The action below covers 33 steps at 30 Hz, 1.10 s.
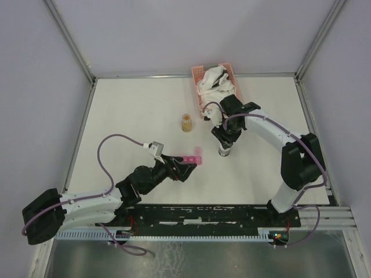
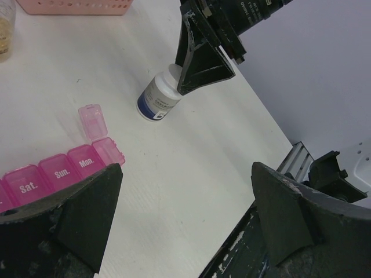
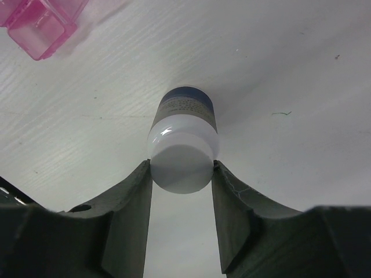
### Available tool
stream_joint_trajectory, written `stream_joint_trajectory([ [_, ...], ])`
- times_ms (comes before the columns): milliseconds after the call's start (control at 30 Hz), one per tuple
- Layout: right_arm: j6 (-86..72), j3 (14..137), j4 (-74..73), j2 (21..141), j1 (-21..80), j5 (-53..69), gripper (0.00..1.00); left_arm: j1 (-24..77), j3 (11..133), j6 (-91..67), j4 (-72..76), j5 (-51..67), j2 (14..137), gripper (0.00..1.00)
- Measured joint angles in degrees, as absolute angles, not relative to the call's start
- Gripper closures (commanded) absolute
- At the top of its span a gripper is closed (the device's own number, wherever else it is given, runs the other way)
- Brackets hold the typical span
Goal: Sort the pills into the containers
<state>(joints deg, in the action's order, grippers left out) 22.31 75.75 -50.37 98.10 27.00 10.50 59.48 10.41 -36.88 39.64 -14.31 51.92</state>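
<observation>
**A:** How did the table (image 1: 133,104) look, biggest things first?

**B:** The basket (image 1: 196,72) sat at the far edge, right of middle; the left gripper (image 2: 185,174) hung released, jaws wide and holding nothing, one finger just beside the pill box (image 2: 58,171); the right gripper (image 3: 181,165) was clenched on the bottle (image 3: 186,110), pinching only its cap (image 3: 179,159).

**A:** Where was the pill box?

**B:** Near the table's middle, a little toward the near edge; the bottle stood upright to its right; a jar (image 1: 186,123) stood apart, farther back.

**A:** What could have gone wrong?

**B:** The cap was round and smooth, so I judged the bottle might slip or tip on lifting; the pill box lay unheld, so a nudge could slide it; one end lid (image 2: 91,120) stood open over a small cell, easy to miss with pills.

**A:** Any writing?

**B:** "Sat.", "Sun." and "Mon." on the closed lids; the bottle's label was too blurred to read.
</observation>
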Motion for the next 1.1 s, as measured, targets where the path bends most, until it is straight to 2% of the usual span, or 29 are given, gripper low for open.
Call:
stream_joint_trajectory([
  [133,22.50,75.75,-50.70,97.86,27.00,11.05,0.90,59.48,10.41,-36.82,40.75,-11.81,52.05,0.03],
  [300,24.14,75.75,-52.60,93.12,26.98,15.51,0.99,59.48,11.84,-34.96,40.62,-5.32,52.12,0.04],
  [500,27.64,76.97,-56.95,81.84,27.00,26.52,0.99,59.48,14.87,-27.86,39.92,-0.71,49.84,0.01],
  [633,29.87,78.59,-60.03,78.67,27.05,34.85,0.99,59.48,14.20,-22.44,41.10,-0.62,46.89,0.01],
  [833,31.81,80.20,-65.43,80.07,28.38,44.84,0.99,58.65,15.77,-20.60,40.53,-0.89,49.65,0.01],
  [1100,31.24,82.06,-69.06,85.73,29.17,50.70,0.99,57.01,20.82,-21.82,40.45,5.61,58.48,0.01],
])
